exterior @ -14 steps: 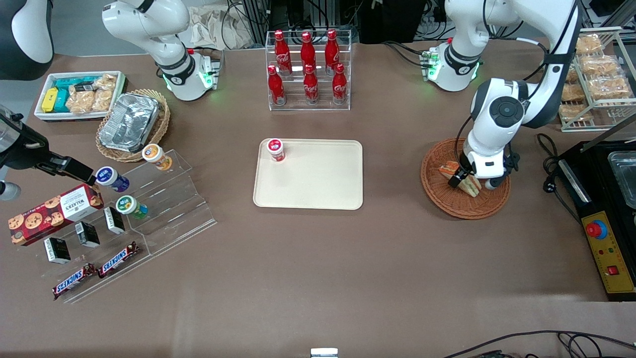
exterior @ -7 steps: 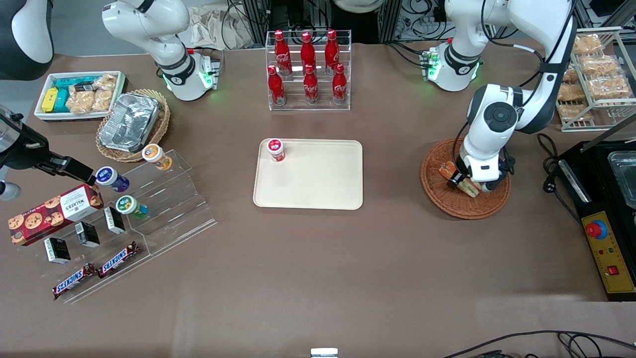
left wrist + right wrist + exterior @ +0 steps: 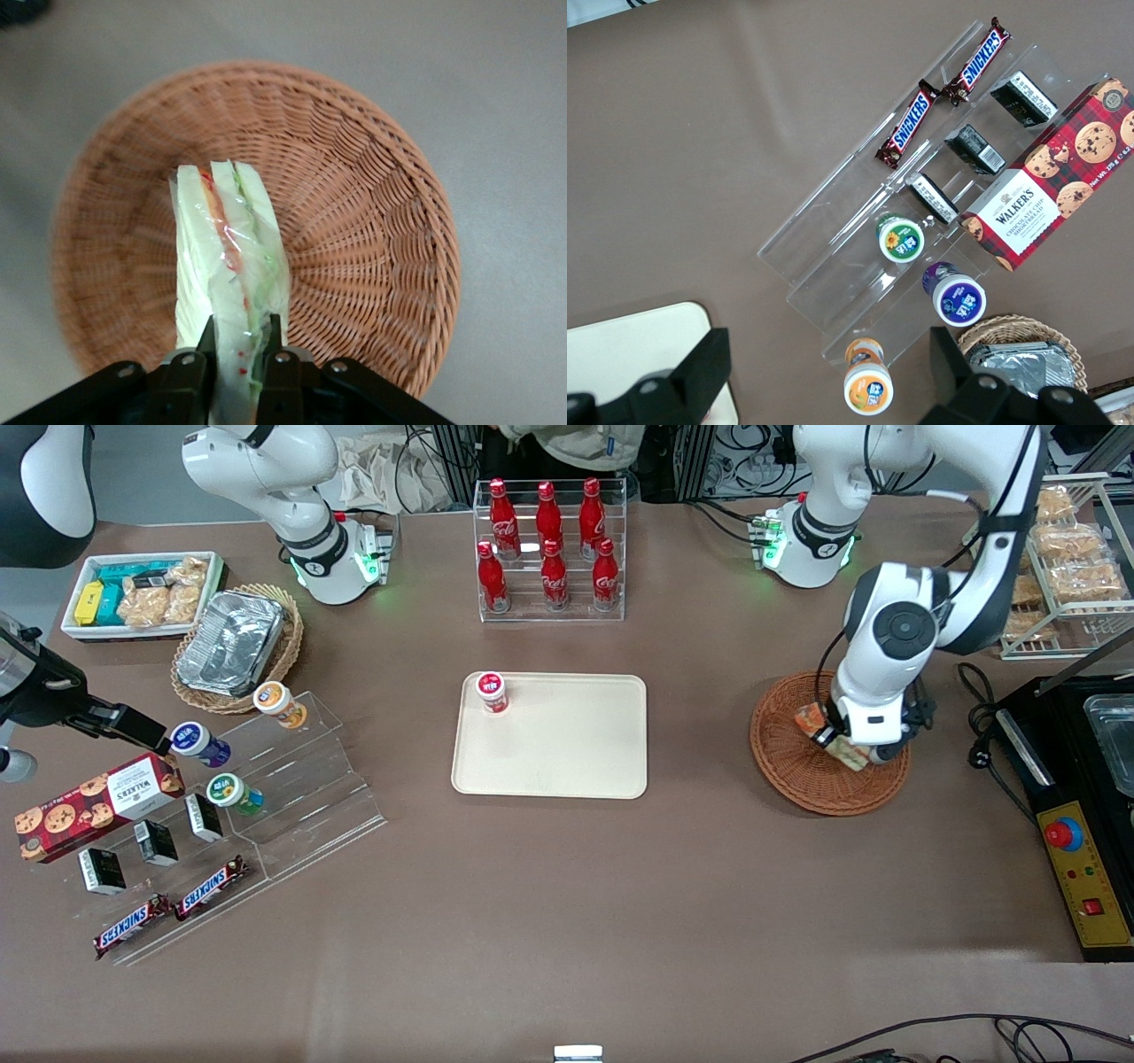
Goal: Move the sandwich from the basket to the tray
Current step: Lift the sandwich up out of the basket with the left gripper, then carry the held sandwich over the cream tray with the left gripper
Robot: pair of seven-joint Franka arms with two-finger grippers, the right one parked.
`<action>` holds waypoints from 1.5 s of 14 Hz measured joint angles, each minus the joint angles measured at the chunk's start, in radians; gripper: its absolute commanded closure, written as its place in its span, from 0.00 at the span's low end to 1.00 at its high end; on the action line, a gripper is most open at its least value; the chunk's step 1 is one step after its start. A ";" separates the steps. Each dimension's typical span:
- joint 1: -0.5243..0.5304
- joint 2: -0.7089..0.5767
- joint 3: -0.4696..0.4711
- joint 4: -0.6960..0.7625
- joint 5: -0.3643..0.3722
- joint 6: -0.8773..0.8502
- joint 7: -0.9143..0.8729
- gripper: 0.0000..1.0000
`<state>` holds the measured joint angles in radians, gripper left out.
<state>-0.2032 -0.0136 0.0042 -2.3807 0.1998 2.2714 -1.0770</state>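
Your triangular wedge sandwich of pale bread, wrapped in clear film with orange and green filling streaks, hangs above the round reddish-brown woven wicker basket, lifted clear of its ribbed floor; your black two-finger gripper is clamped on the wedge's narrow end, the fingers nearly together with the wrap pinched between them; from the front you see the same sandwich under the left arm's wrist, over the basket at the working arm's end of the brown table; the flat rectangular cream-beige tray with rounded corners lies mid-table, well apart from the basket, carrying one small red-capped white cup in a corner; farther from the front camera stands a clear acrylic rack with six red cola bottles; toward the parked arm's end you have a clear stepped display with two Snickers bars and one red tartan biscuit box.
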 measured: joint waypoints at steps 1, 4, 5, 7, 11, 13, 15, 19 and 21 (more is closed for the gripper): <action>0.000 -0.028 0.000 0.042 -0.003 -0.097 0.038 1.00; 0.000 -0.080 0.000 0.225 -0.018 -0.382 0.238 1.00; 0.000 -0.089 0.002 0.285 -0.040 -0.451 0.309 1.00; 0.000 -0.096 0.020 0.393 -0.121 -0.562 0.403 1.00; 0.005 -0.097 0.060 0.538 -0.196 -0.712 0.576 1.00; 0.017 -0.097 0.064 0.570 -0.224 -0.748 0.620 1.00; 0.023 -0.096 0.066 0.577 -0.231 -0.750 0.672 1.00; 0.022 -0.089 0.060 0.580 -0.243 -0.750 0.698 1.00; 0.020 -0.085 0.038 0.598 -0.293 -0.750 0.694 1.00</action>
<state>-0.1828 -0.0985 0.0420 -1.7826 -0.0936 1.5212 -0.3826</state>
